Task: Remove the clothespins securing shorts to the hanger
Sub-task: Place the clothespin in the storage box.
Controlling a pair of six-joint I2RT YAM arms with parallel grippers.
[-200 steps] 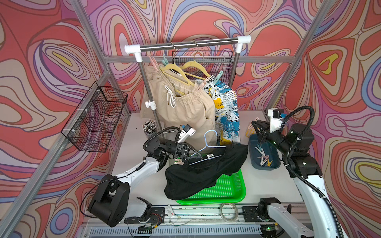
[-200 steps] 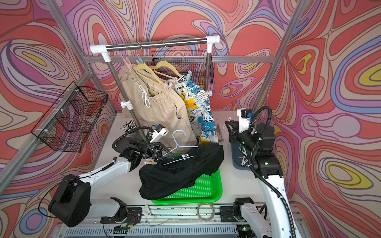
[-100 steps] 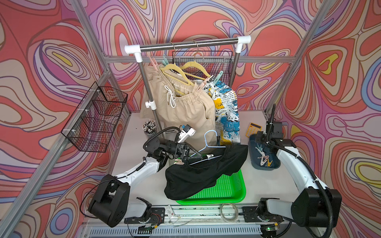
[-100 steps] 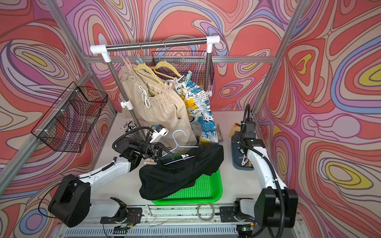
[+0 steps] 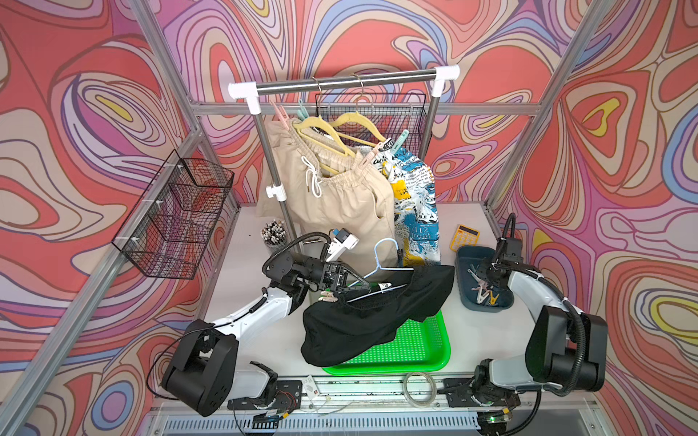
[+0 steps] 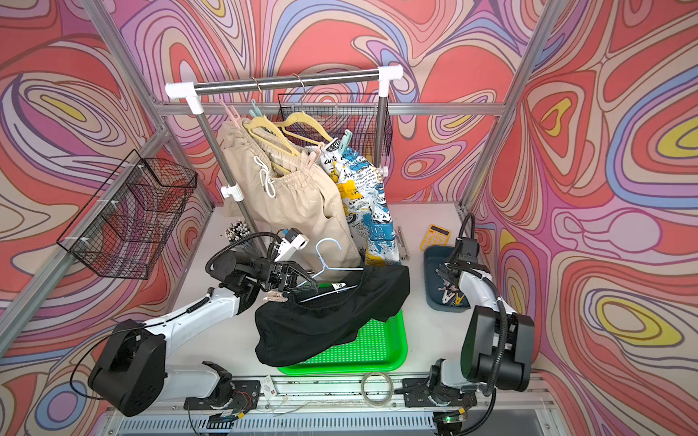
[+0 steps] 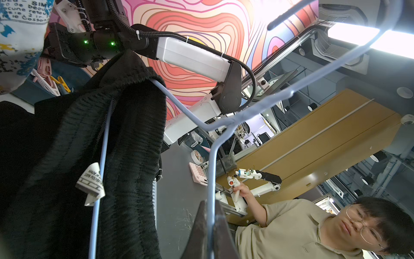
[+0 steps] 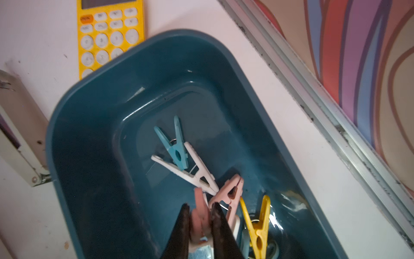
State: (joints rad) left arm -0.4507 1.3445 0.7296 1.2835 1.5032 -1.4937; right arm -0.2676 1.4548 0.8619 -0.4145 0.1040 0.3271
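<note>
A pink clothespin (image 8: pixel 199 203), pinched in the right gripper (image 8: pixel 199 209), is brought down over the blue bin (image 8: pixel 67 139) for release; the wire hanger (image 7: pixel 211 168) is clamped by the left gripper (image 7: pixel 209 213).

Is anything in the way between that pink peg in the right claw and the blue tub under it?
Nothing visible. The right gripper holds the pink clothespin over the open blue tub, where only other clothespins lie.
</note>
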